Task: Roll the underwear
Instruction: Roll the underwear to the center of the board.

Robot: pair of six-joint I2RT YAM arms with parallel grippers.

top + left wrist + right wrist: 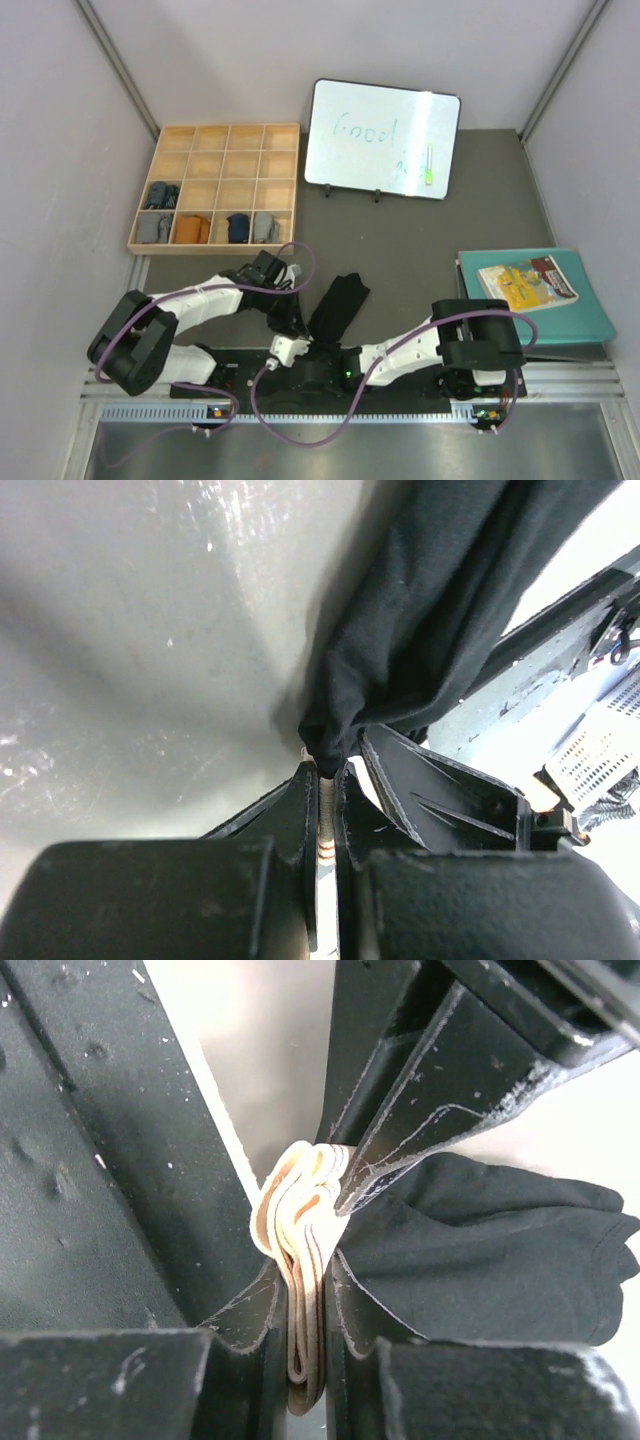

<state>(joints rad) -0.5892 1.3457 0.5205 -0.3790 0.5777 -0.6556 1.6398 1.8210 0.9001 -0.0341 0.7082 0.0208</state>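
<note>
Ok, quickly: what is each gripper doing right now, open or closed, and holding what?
Left gripper: closed on the black underwear.
Right gripper: closed on its bunched beige waistband.

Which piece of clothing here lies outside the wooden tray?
The black underwear with the beige waistband, lying on the mat, pinched by left hand and right hand. All the other pieces sit bundled in tray compartments.
</note>
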